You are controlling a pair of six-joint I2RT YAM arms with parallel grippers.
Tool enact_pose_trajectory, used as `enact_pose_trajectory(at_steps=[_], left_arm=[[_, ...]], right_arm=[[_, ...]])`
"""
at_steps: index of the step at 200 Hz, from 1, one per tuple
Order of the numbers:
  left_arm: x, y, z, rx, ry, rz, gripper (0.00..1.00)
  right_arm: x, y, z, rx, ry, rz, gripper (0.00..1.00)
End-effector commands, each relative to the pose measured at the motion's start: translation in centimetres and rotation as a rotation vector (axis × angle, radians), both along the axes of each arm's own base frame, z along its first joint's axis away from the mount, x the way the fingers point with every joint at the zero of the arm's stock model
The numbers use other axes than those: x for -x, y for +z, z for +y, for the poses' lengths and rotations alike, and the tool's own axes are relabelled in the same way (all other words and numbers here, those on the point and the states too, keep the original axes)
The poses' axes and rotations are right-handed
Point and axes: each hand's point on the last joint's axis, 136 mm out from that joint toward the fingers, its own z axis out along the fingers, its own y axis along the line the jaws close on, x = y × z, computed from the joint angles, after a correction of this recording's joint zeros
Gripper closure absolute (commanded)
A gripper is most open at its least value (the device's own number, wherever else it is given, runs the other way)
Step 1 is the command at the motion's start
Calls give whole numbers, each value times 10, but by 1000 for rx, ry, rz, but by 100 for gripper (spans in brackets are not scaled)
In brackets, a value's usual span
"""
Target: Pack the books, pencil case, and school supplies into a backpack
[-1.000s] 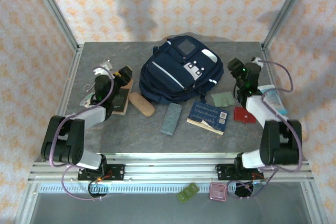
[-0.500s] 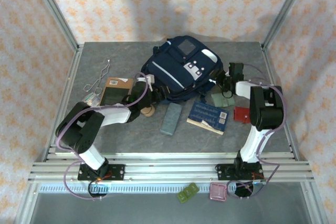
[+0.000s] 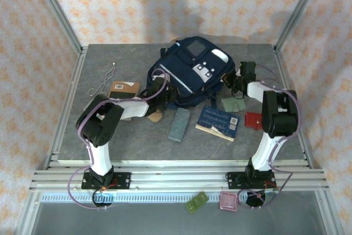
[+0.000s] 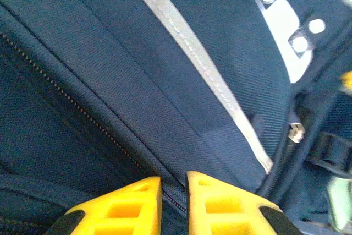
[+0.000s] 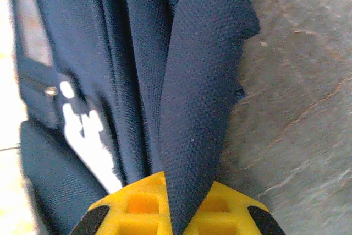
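The backpack [image 3: 190, 72] lies flat in the far middle of the table [image 3: 137, 141], front pocket up. A second ago both arms stood off to the sides with jaws apart; now both have closed in on the bag.

At its 8 o'clock edge the left gripper [image 3: 160, 82] has drawn its yellow fingers [image 4: 118, 207] nearly together over a zip seam. It looks like a pinch on the fabric there, though the wrist view is too close to say whether a zip pull is caught. At 4 o'clock the right gripper [image 3: 233, 82] is clamped on a padded strap [image 5: 198, 108]. The bag has nudged slightly toward 1 o'clock.

Nothing is packed yet. The dark blue book [image 3: 218, 122] at 6 o'clock, the brown book [image 3: 124, 89] at 9 and the grey-blue case [image 3: 179, 124] at 7 wait on the table. I judge this as taking hold to open the bag.
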Motion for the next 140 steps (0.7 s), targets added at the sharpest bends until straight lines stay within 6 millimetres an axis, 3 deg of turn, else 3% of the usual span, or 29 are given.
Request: enact_pose_trajectory(at_steps=[1,39,81,107,130,140], left_arm=[[-17,-20,15,-124,45,28,84],[-53,-29,24,-205,63,13,87],[-90,-11,33,-214,72,-49,87],[-94,24,32,-199,49,-108,82],[-74,70,25,-106,-6,-213,61],[-60,101,22,-39,-35,-281,53]], right_arm=[[12,69,10,-112,1,-105,100],[39,88,23,-223,-17,-98,100],[56,108,41,-300,-57,-115,100],[59,121,31,-377,-179,-134,100],[61,138,20,-413,-267,-170,100],[61,143,16,-427,-300,-175,100]])
